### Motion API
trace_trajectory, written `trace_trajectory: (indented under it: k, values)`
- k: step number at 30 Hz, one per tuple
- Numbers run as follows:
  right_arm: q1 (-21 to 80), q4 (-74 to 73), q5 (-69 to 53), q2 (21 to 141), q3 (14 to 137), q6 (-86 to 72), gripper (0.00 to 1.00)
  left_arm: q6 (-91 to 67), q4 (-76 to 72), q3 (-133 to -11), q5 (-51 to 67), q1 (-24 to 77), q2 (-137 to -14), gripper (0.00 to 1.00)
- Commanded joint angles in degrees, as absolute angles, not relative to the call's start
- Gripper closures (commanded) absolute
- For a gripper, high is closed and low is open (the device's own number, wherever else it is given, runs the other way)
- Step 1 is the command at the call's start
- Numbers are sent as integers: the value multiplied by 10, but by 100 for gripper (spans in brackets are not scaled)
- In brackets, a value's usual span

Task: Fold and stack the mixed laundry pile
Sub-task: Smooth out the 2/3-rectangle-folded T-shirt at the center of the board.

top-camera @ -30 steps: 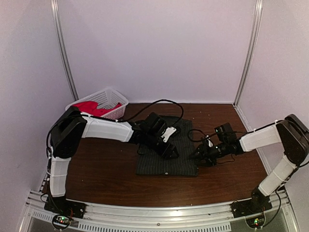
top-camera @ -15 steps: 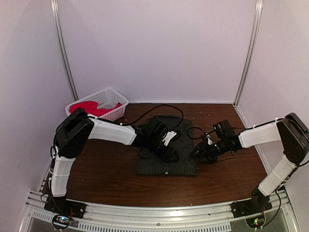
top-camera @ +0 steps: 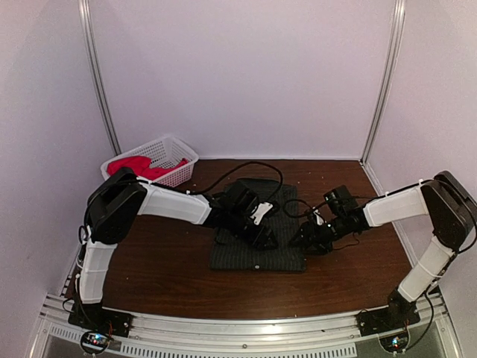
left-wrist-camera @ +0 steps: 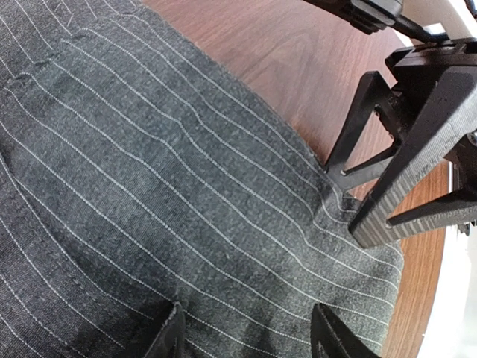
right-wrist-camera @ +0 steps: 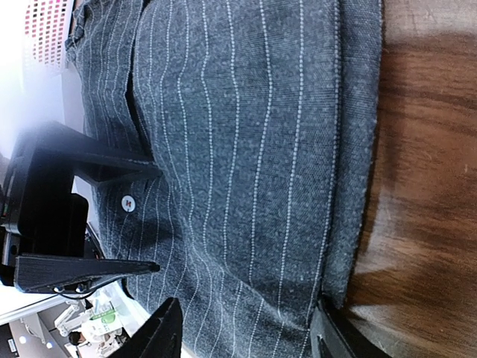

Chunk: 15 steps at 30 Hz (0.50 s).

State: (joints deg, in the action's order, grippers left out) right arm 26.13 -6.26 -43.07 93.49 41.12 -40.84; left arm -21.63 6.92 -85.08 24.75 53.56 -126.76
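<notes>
At desk (top-camera: 164,276) centre we note L claw (top-camera: 264,240) spread over pinstriped shirt (top-camera: 237,257), prob. pinning it; R claw (top-camera: 305,240) spread astride its edge (fold pinch pending).

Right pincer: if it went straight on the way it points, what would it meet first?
Probably the pinstriped shirt: its edge lies just ahead of the right pincer. The left pincer sits beyond; depth unclear.

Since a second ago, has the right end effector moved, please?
Yes, the right end effector edged left in the top view, toward the dark charcoal pinstriped shirt.
</notes>
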Motion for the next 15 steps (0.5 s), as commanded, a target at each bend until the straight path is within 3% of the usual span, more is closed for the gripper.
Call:
trace_trajectory:
  k: [1, 7, 15]
  values:
    - [264, -89, -417, 935, 418, -392, 40, -228, 80, -851, 249, 533, -1296, 40]
    - [265, -111, -432, 920, 403, -383, 40, -230, 81, -852, 246, 533, -1298, 41]
    - [272, -69, -530, 913, 387, -411, 49, -239, 83, -859, 242, 533, -1306, 41]
